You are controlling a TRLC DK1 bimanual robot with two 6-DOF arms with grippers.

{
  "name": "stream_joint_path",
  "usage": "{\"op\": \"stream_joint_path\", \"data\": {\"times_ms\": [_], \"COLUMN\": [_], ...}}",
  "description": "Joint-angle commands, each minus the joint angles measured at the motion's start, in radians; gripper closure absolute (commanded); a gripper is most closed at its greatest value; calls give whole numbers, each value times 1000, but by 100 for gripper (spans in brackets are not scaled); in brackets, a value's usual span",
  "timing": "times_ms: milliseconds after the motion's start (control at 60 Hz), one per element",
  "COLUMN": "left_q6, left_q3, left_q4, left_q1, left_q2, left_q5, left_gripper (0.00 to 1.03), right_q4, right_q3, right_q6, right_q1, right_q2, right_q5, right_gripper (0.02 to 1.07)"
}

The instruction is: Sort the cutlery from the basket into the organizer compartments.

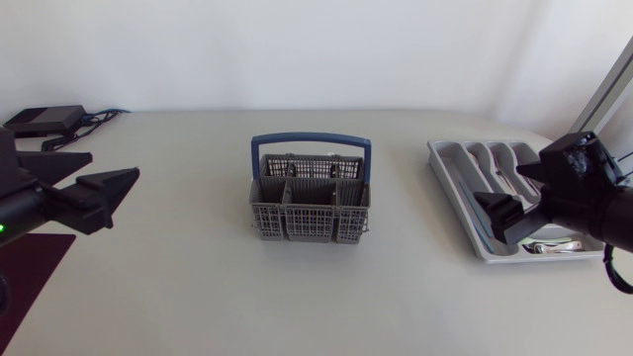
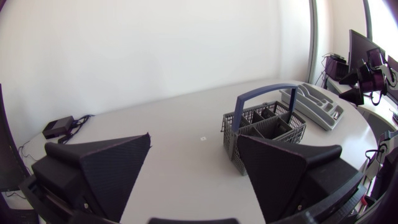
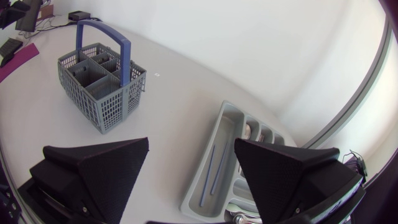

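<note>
Here, basket [image 1: 310,193] mid-table, organizer [image 1: 450,183] at right holding cutlery [image 1: 552,246]; left gripper [image 2: 194,138] spread, empty; right gripper [image 3: 191,142] spread above organizer

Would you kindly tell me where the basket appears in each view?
Head view: basket in the middle of the table.
Left wrist view: ahead of the left gripper, organizer beyond it.
Right wrist view: ahead of the right gripper, off to one side.
Shared landmark: the organizer.
</note>
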Motion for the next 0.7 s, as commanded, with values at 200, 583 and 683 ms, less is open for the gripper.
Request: {"op": "stream_joint_path", "data": {"times_ms": [200,583,683], "left_q6": [-41,-119,-138], "left_q3": [-141,-340,-389], "left_q4": [70,169,193], "left_q1": [30,-9,-19], "left_q2": [-212,-379,-421], "left_q5": [-29,-149,-179], "left_gripper": [4,4,4], "right_q4": [-77,-25,11], "right_q3": [-73,-206,-251], "right_q6": [-38,66,113], "right_q1": [-40,-60,-54], "right_q2": [-169,-354,-404], "right_q5": [21,16,31], "right_gripper": [6,6,6]}}
